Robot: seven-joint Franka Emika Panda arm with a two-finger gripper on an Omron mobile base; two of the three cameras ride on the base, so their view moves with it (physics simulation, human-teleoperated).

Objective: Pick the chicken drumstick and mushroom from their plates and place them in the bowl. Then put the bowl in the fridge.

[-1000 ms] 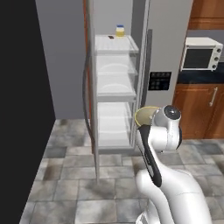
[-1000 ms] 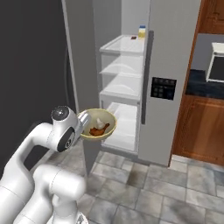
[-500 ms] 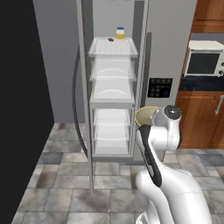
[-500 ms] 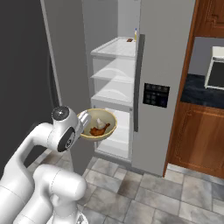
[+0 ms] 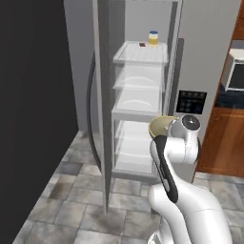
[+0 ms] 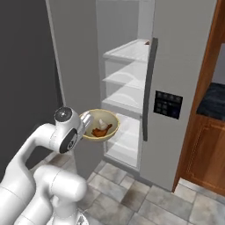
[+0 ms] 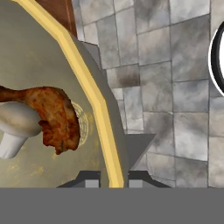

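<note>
Tall grey fridge [image 5: 209, 52] with white translucent shelves fills the upper middle of both base views. Its left door [image 5: 102, 95] stands open, edge-on in the left base view. Black dispenser panel [image 6: 167, 104] sits on the closed right door, right of centre in the right base view. A small yellow jar with a blue lid [image 5: 153, 38] stands on the top shelf, upper centre of the left base view, with a small dark item just beside it, too small to identify.

Grey stone-tile floor [image 6: 154, 202] runs across the bottom of the base views and the right part of the hand view. Brown wooden cabinets [image 6: 206, 154] occupy the right edge of the right base view.

Round tan-yellow bowl with speckled beige-olive inside [image 6: 100, 125] is held in the air in front of the open fridge, left of centre in the right base view, level with the lower shelves, not on any shelf.

Hand [image 6: 86, 122] is pinching the bowl's rim, one finger on each side of the wall; in the hand view the yellow rim [image 7: 94, 100] passes between the two fingertips at the bottom.

Glossy orange-brown cooked chicken drumstick [image 7: 50, 116] lies inside the bowl, left of centre in the hand view. Pale white mushroom [image 7: 15, 124] lies touching it, at the left edge.
</note>
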